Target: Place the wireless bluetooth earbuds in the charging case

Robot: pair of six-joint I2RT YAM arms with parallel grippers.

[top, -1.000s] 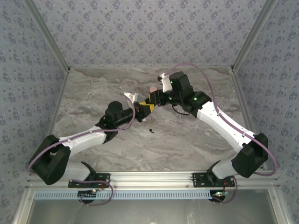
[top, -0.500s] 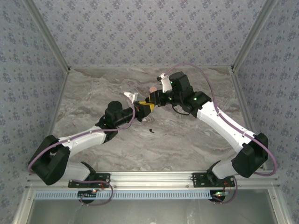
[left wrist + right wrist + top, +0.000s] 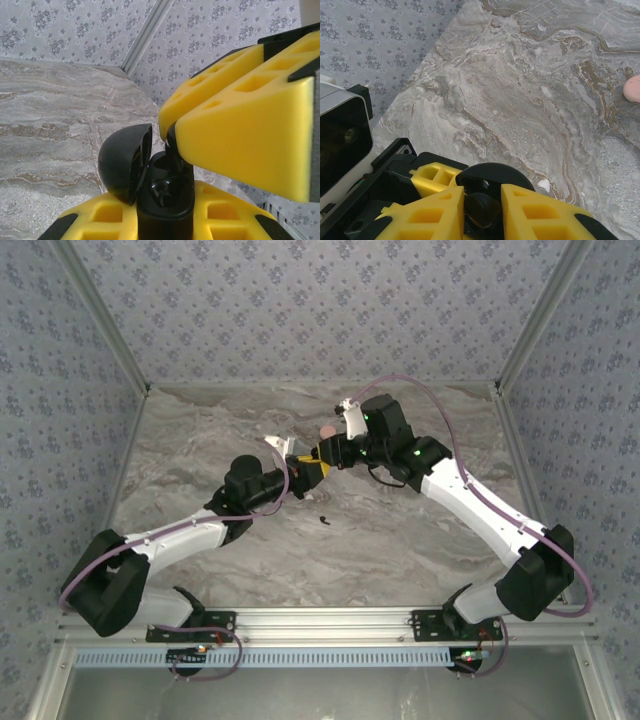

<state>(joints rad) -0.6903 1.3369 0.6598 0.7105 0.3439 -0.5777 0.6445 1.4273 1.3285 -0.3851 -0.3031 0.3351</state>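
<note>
The charging case (image 3: 165, 200) is a small black case with its domed lid (image 3: 122, 162) swung open to the left. My left gripper (image 3: 165, 222) is shut on its base and holds it upright above the table. From above, my right gripper (image 3: 482, 202) reaches down onto the open case, part open around one black earbud (image 3: 484, 212) that sits at the case's cavity. The right gripper's yellow fingers (image 3: 240, 130) cover the top of that cavity. In the top view the two grippers meet at mid-table, left gripper (image 3: 303, 469) and right gripper (image 3: 322, 454). A second earbud (image 3: 323, 519) lies loose on the marble just in front of them.
A pink disc (image 3: 326, 429) lies on the marble table (image 3: 400, 530) just behind the grippers, also seen as the pink disc (image 3: 632, 88) in the right wrist view. Patterned walls with metal frame posts close in the table at the back and both sides.
</note>
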